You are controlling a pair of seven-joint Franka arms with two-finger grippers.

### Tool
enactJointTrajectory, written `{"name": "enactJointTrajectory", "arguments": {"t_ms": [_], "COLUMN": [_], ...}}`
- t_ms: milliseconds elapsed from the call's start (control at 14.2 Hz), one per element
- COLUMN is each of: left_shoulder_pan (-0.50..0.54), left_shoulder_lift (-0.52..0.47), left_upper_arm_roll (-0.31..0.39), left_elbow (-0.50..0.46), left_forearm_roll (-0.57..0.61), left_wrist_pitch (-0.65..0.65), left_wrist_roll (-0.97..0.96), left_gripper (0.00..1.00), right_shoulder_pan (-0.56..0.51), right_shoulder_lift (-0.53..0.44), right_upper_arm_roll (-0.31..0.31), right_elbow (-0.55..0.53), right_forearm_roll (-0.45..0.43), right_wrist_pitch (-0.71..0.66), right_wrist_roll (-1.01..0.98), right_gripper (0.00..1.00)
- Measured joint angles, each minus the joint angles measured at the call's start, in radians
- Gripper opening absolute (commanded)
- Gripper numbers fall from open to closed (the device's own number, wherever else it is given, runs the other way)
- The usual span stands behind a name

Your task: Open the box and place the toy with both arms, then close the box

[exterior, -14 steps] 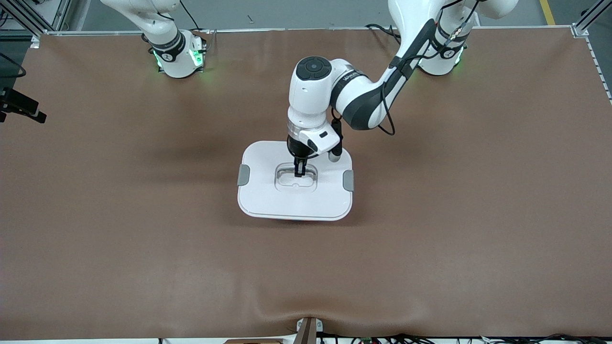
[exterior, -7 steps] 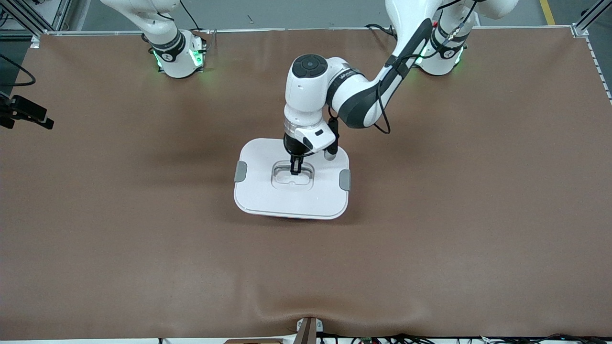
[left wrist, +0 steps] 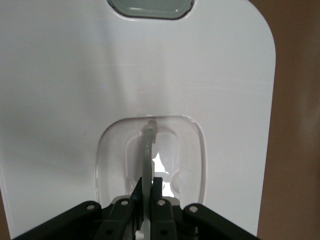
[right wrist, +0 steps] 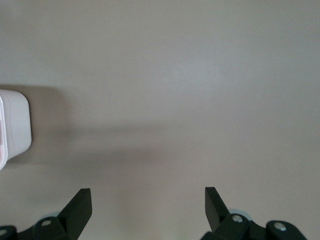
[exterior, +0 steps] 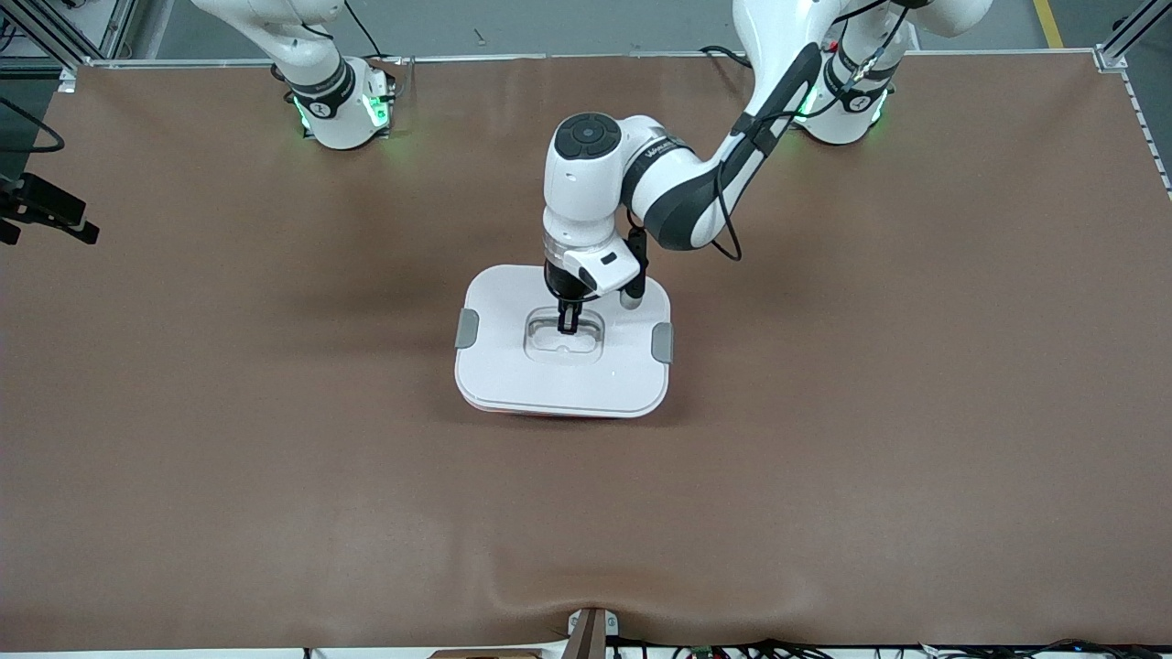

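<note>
The box's flat white lid [exterior: 513,371] with grey side clips [exterior: 467,328] covers the box at the table's middle. Only a thin pink strip of the tub [exterior: 540,414] shows under the lid's edge nearest the front camera. I cannot tell whether the lid sits fully down. My left gripper [exterior: 568,325] points straight down into the lid's recess, shut on the upright clear handle [left wrist: 148,145], which is pinched between its fingers [left wrist: 159,186]. My right gripper [right wrist: 147,197] is open and empty over bare table at the right arm's end, with a white corner of the box [right wrist: 14,125] showing. The toy is hidden.
Brown mat [exterior: 824,439] covers the whole table, with a wrinkle at the edge nearest the front camera [exterior: 586,595]. Both arm bases [exterior: 343,105] glow green along the edge farthest from the camera. A small bracket [exterior: 588,631] stands at the near edge.
The left gripper has sunk a little with the lid, which drifted slightly away from the front camera. A pink strip of the tub now shows under the lid's near edge. The right gripper barely shifted.
</note>
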Motion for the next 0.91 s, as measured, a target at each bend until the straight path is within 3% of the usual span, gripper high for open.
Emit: {"name": "enactJointTrajectory", "arguments": {"t_ms": [912], "left_shoulder_pan": [0.001], "left_shoulder_lift": [0.007], "left_upper_arm_roll": [0.000], "left_elbow": [0.000], "left_forearm_roll": [-0.001], "left_wrist_pitch": [-0.011], "left_wrist_roll": [-0.033], "left_gripper": [0.00], "right_shoulder_pan": [0.060], "right_shoulder_lift": [0.014], "right_upper_arm_roll": [-0.003], "right_elbow": [0.047], "right_forearm_roll": [0.000], "right_wrist_pitch": [-0.089], "right_wrist_roll": [0.103], "right_gripper": [1.00]}}
